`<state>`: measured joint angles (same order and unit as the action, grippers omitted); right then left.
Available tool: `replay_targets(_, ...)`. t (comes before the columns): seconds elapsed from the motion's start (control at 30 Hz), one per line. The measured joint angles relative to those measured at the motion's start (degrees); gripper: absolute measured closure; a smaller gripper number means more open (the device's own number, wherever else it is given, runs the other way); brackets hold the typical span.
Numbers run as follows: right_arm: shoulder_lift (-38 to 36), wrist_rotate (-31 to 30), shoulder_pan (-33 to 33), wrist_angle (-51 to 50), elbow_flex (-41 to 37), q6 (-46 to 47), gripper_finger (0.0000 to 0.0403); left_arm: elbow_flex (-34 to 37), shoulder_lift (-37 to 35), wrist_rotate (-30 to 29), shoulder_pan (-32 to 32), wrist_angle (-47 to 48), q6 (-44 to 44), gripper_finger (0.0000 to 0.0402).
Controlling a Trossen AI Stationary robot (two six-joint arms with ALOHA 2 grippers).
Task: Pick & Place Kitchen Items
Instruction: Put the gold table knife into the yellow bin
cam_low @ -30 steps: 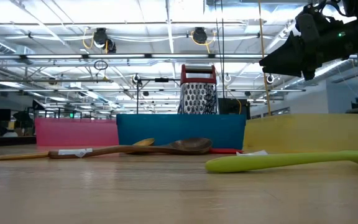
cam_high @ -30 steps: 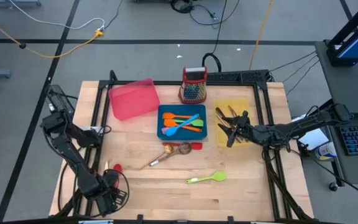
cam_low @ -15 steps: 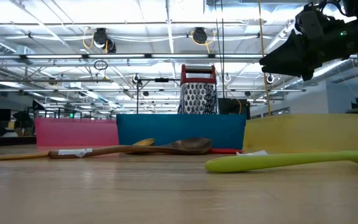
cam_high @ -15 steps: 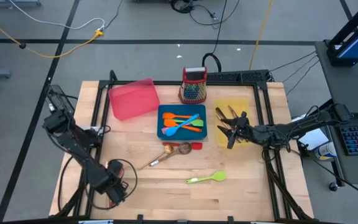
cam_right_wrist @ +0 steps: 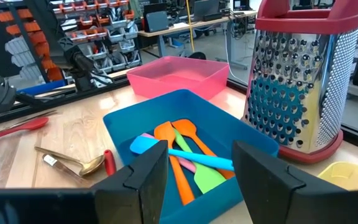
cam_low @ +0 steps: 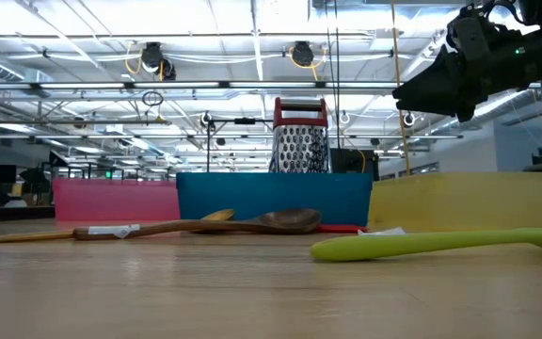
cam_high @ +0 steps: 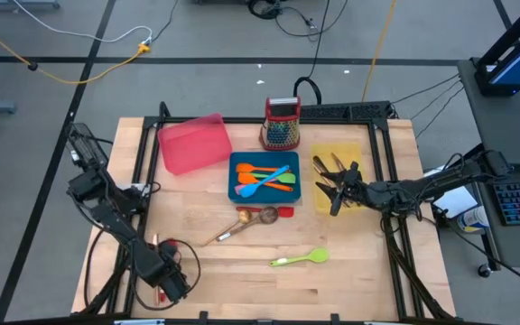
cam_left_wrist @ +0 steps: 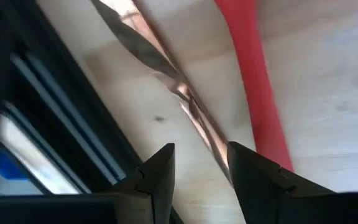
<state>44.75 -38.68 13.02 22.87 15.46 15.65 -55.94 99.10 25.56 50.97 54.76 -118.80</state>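
left gripper, fingers apart and empty, hangs low over the near-left corner of the pale wooden desk; in its wrist view a slim copper-toned cutlery piece runs between the two fingers, with a red silicone utensil handle just beside it. right gripper, fingers likewise apart and empty, hovers above the yellow rectangular tray at the desk's right side. blue rectangular tray, at centre, holds orange, green, pink and blue silicone spatulas. pink rectangular tray lies to its left, and a red-framed steel box grater stands behind it. wooden spoon and a gold-toned metal spoon lie just in front of the blue tray. light green silicone spoon lies alone nearer the front edge.
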Motion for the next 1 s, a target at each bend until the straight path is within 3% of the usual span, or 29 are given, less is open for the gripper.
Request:
replay_targets(0.43, 0.0, 0.02, 0.0, -0.02, 0.02, -0.06, 0.0232, -0.31, 3.38, -0.41, 1.8, -6.3, -2.01, 0.025)
replay_targets(0.63, 0.0, 0.02, 0.0, 0.0, 0.02, -0.06, 0.0232, -0.13, 3.44, -4.82, 3.31, -8.7, -2.65, 0.025)
replay_targets(1.0, 0.0, 3.11, 0.0, -0.01, 0.02, 0.13, 0.0232, -0.15, 3.38, -11.11, 7.93, -12.9, -11.71, 0.025)
